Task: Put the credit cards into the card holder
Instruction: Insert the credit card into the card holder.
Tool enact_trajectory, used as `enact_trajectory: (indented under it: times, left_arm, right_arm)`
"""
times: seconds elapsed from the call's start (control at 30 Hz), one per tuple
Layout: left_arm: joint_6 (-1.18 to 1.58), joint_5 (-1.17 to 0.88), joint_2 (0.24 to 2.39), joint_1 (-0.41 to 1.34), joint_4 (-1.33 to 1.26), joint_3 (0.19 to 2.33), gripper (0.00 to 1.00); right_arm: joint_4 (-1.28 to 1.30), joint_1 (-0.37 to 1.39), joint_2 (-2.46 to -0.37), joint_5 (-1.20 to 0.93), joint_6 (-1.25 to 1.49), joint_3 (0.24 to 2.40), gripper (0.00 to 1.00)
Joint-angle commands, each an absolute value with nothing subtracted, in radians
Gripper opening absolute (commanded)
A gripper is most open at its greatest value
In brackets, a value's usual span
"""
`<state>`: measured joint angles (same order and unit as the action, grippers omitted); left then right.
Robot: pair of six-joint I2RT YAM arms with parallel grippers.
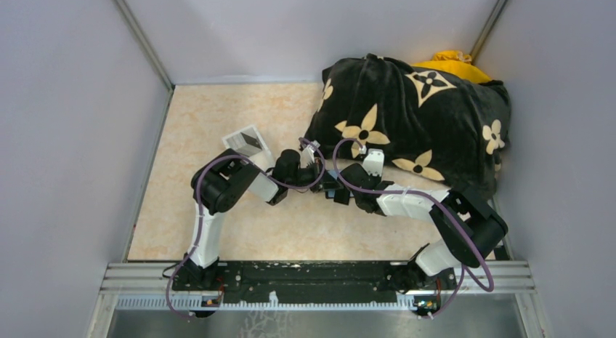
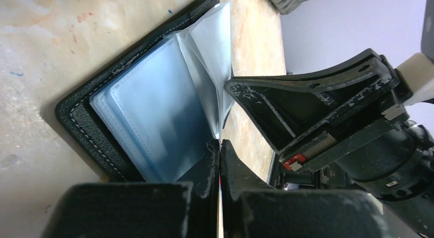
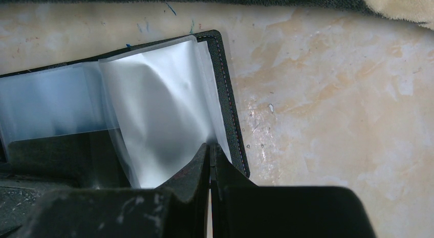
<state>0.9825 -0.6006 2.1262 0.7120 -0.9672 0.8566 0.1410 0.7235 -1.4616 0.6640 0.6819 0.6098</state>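
Card holder: black folding leather card holder (image 2: 84, 123) with white stitching, lying open near the centre of the beige marbled worktop (image 1: 218, 113), where the two grippers meet.
Contents: clear plastic sleeves (image 2: 153, 110), some lifted off the stack. The front sleeve shows a dark blue-grey tint; cannot tell whether it is a card or a shadow.
Left gripper (image 2: 220, 146): closed, tips pinching the edge of one lifted sleeve.
Right gripper (image 3: 210, 148): closed, tips pinching a sleeve at the card holder's edge.
Box: pale grey plastic box (image 1: 245, 142) at 10 o'clock from the grippers, contents unclear.
Cushion: large black flower-patterned cushion (image 1: 414, 120) at 1 o'clock.
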Motion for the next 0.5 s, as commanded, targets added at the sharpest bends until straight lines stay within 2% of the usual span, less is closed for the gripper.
enact_trajectory:
  times: [0.0, 0.47]
  left_arm:
    - [1.014, -0.622, 2.144, 0.718, -1.073, 0.872, 0.00]
    - [1.053, -0.588, 2.176, 0.713, -1.101, 0.891, 0.00]
  right_arm:
    - [0.159, 0.713, -1.500, 0.560, 0.706, 0.581, 0.00]
    - [0.156, 0.714, -1.497, 0.560, 0.706, 0.579, 0.00]
